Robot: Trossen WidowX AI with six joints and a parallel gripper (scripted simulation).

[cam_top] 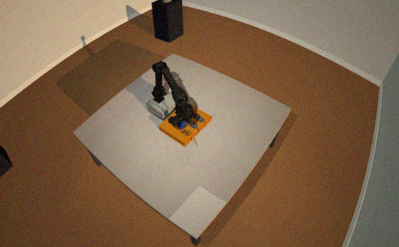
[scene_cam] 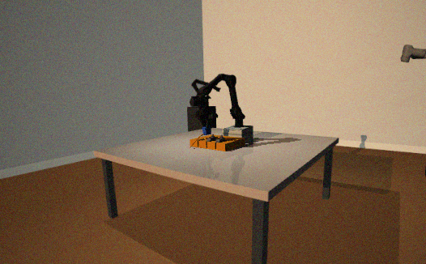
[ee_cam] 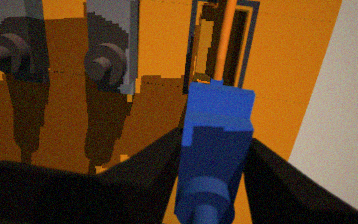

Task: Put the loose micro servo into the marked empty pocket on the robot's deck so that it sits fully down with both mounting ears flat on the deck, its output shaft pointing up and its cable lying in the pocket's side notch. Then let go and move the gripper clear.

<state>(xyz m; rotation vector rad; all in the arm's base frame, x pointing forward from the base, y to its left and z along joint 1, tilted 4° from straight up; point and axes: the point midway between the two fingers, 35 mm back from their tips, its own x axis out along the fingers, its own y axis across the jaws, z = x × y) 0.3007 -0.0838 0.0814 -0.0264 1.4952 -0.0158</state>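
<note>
Pale grey table (cam_top: 132, 151) (scene_cam: 222, 170), bearing all. Orange deck (cam_top: 172, 135) (scene_cam: 234, 145) (ee_cam: 285, 100), one: two grey servos seated, one dark-outlined pocket (ee_cam: 250, 45). Black gripper (cam_top: 181, 123) (scene_cam: 206, 123) (ee_cam: 213, 140), one: fingers partly apart, clamped on the micro servo. Blue micro servo (cam_top: 183, 124) (scene_cam: 206, 130) (ee_cam: 217, 130), one: held above the deck, near the pocket, orange cable (ee_cam: 225, 45) crossing it.

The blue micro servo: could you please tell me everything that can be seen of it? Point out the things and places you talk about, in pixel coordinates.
The blue, plastic-looking, boxy servo (cam_top: 183, 124) (scene_cam: 206, 130) (ee_cam: 219, 112) has a round boss with a shaft at one end and an orange cable (ee_cam: 225, 45) at the other. The black hand's two fingers grip its sides. It is held above the orange deck (cam_top: 174, 134) (scene_cam: 218, 145) (ee_cam: 290, 65), near the dark-outlined pocket (ee_cam: 250, 47), not seated.
</note>
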